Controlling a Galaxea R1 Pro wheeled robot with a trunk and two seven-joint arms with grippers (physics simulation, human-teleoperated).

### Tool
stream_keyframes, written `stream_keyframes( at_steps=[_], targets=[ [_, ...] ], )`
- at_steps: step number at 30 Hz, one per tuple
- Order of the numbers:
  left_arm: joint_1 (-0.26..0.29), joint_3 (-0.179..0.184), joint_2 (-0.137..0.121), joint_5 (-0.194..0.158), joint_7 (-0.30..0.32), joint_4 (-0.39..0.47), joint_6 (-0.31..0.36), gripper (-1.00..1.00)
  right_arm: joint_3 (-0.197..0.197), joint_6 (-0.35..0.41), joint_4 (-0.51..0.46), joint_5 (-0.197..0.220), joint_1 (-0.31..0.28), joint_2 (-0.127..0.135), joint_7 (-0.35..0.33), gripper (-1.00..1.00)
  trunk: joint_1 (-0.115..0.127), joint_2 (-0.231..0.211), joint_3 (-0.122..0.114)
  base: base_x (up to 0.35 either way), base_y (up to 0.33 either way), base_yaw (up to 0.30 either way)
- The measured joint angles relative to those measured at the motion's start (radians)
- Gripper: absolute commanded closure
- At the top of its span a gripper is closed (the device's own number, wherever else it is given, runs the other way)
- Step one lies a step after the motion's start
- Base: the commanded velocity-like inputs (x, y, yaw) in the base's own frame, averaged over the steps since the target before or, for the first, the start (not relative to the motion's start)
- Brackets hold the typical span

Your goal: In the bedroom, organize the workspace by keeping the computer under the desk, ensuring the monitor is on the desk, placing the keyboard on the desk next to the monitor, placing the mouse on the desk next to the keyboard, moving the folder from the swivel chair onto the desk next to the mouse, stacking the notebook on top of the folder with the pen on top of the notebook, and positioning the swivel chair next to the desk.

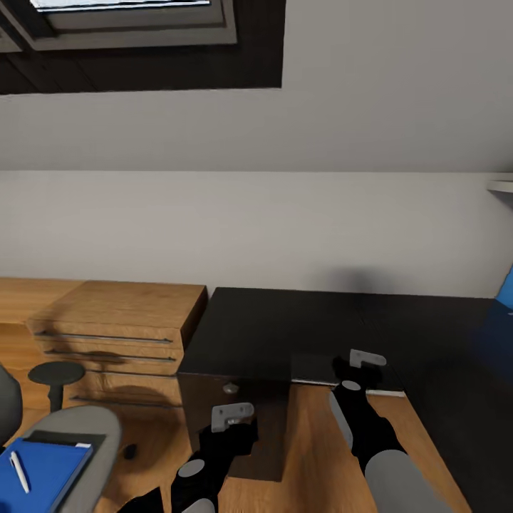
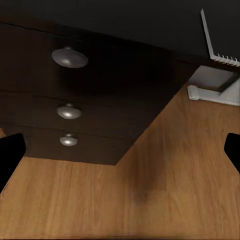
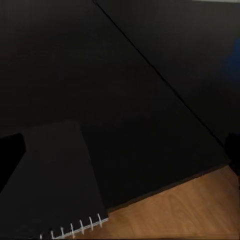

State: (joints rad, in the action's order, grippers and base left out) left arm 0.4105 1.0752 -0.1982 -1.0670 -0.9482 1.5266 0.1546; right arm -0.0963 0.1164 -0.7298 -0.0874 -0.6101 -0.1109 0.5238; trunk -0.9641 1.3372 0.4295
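The robot faces the black tabletop (image 1: 285,320) from the near side, both arms stretched forward. The left pincer (image 1: 231,415) hangs low before the desk's dark drawers (image 2: 67,111), its fingers spread wide and empty. The right pincer (image 1: 367,358) hovers over the near edge, also parted, gripping nothing — right above the dark grey notebook (image 3: 55,185), which lies flat on the tabletop with its spiral binding at the edge. Down at near left, the swivel chair (image 1: 100,434) carries the blue folder (image 1: 39,474) with the white pen (image 1: 19,472) lying on it. So the folder is not yet moved, and the stacking is still to do. An oak drawer unit (image 1: 121,335) stands left of the desk.
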Motion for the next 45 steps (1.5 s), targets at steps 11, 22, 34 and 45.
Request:
stream_keyframes(
  at_steps=[11,22,34,45],
  targets=[
    [0.000,0.000,-0.002,0.004,-0.004,0.000,-0.036,-1.00,0.000,0.000,0.000,-0.004,0.003,0.000,0.000,-1.00,0.000,0.000,0.000,-0.056,0.034,0.282],
    [0.000,0.000,-0.005,0.007,-0.008,0.002,-0.044,-1.00,0.001,-0.029,0.000,-0.006,0.007,-0.011,0.000,-1.00,0.000,0.000,0.000,0.000,0.000,0.283],
    [0.000,-0.001,-0.001,0.002,-0.003,-0.002,-0.042,-1.00,0.049,-0.043,-0.001,-0.017,0.015,-0.017,-0.001,-1.00,0.000,0.000,0.000,0.000,0.000,0.079],
    [0.000,0.000,-0.001,0.001,-0.006,-0.001,-0.042,-1.00,0.050,-0.043,0.002,-0.017,0.015,-0.017,0.000,-1.00,0.000,0.000,0.000,0.000,0.000,0.156]
  ],
)
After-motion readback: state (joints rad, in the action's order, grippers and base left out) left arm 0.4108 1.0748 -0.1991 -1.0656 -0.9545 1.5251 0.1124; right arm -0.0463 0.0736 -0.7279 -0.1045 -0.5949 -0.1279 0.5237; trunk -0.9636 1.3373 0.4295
